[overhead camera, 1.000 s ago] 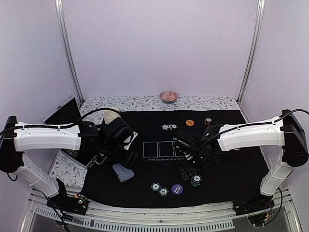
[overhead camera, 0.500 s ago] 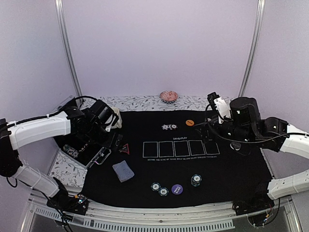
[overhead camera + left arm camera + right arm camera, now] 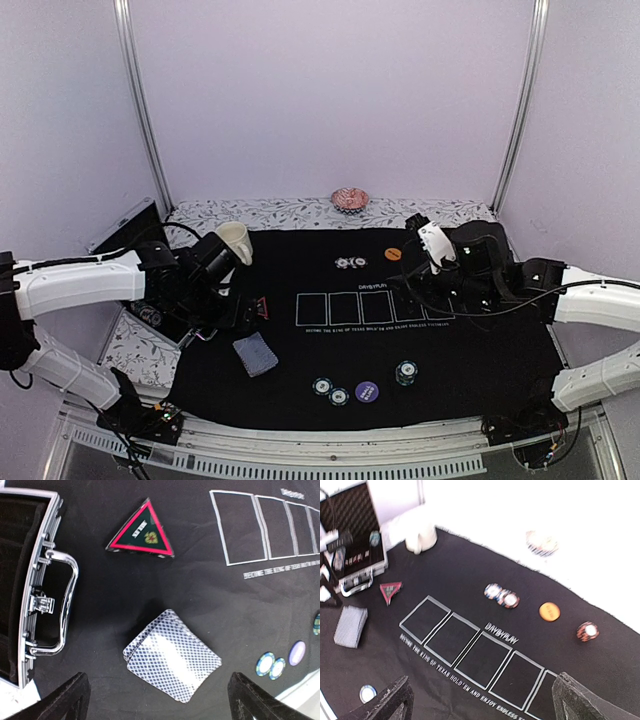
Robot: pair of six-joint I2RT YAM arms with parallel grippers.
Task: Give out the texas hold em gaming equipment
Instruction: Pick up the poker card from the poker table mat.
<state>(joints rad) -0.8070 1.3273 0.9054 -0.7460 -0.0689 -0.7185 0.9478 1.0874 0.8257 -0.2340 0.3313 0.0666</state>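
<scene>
Here, left gripper point(image 3: 160, 702) wide over card deck point(image 3: 172, 661); right gripper point(image 3: 485, 702) wide.

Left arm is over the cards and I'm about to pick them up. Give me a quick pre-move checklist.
1. Left gripper open, nothing held: ok.
2. Right gripper open, nothing held: ok.
3. Card deck face down, flat on the mat, nothing on it: ok.
4. Red-outlined triangle apart from the deck: ok.
5. Card outlines in view bare: ok.
6. Deck edges squared up: cannot tell.
</scene>
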